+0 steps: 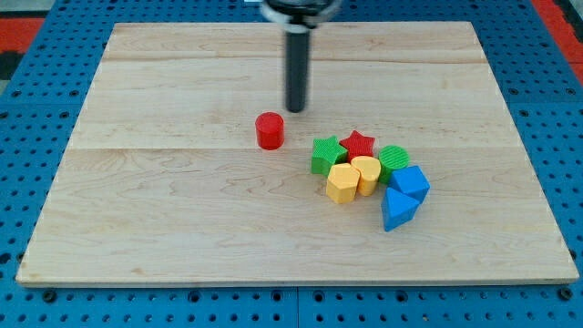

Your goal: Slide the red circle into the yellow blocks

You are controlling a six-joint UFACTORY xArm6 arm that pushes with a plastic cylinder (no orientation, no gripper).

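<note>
The red circle (270, 130) is a small red cylinder standing alone on the wooden board (182, 210), a little above the centre. My tip (296, 109) is just above and to the right of it, a short gap apart. The two yellow blocks, a hexagon-like one (342, 183) and a rounded one (366, 173), sit side by side to the lower right of the red circle, inside a tight cluster.
Around the yellow blocks lie a green block (324, 154), a red star (358, 144), a green round block (394, 160), a blue block (411, 182) and a blue triangle (398, 210). A blue pegboard (36, 91) surrounds the board.
</note>
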